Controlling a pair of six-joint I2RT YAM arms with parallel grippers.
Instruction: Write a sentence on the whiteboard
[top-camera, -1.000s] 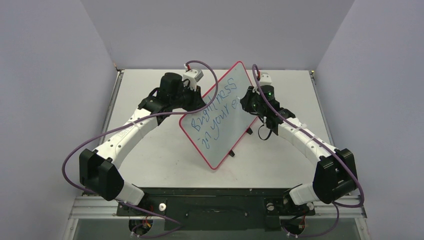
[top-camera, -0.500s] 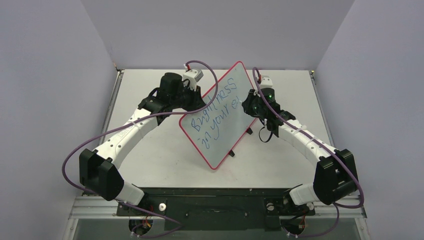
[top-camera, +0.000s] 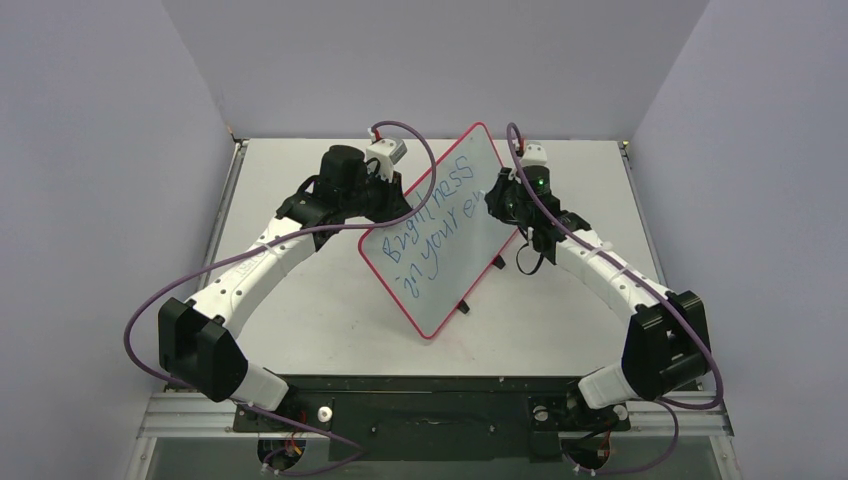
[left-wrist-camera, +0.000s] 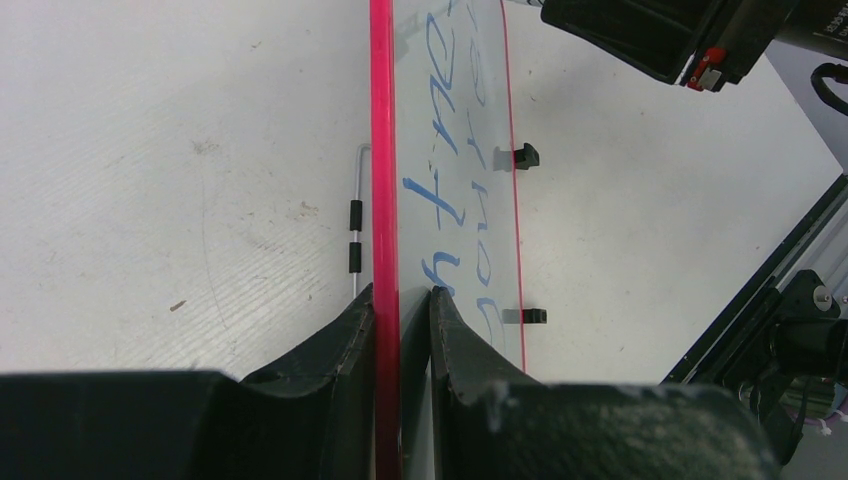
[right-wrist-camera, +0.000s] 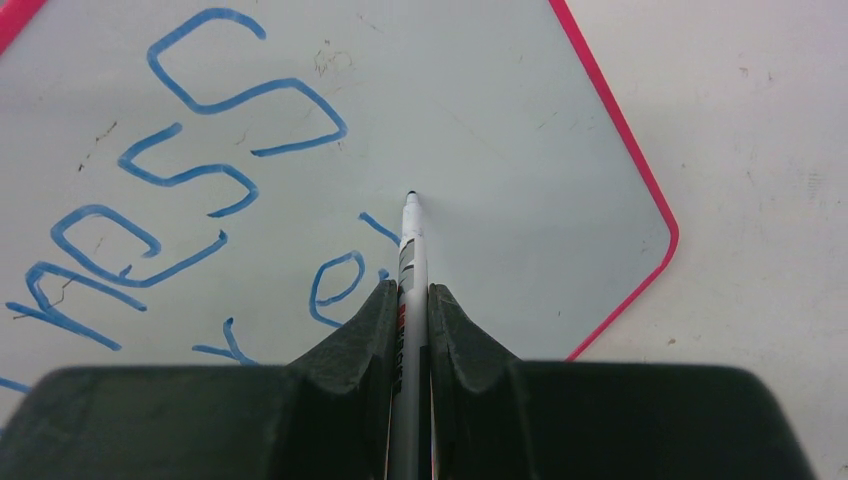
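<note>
- the pale tabletop (top-camera: 300, 300) is carrying everything, with both arms reaching in from their bases at its near edge.
- the whiteboard (top-camera: 437, 300) is standing tilted over the middle of the tabletop. it is running diagonally from near the centre towards the far edge, with its red-pink rim showing all round and its white face turning up towards the near-right side.
- the sentence (top-camera: 440, 215) is running in blue across that face in two lines. the upper line is reading "brightness" and the lower one "in your e", with one short extra stroke sitting after the "e".
- the left gripper (left-wrist-camera: 401, 300) is clamping the board's left long edge, with one finger pressing on the back and the other on the written face.
- the right gripper (right-wrist-camera: 411, 290) is squeezing a marker (right-wrist-camera: 411, 235) between its fingers, over the far-right end of the board.
- the marker is pointing its dark tip at bare white just past that last stroke. whether the tip is touching is not showing clearly.
- two small black clips (left-wrist-camera: 524, 155) are sticking out from the board's right long edge, well apart from each other.
</note>
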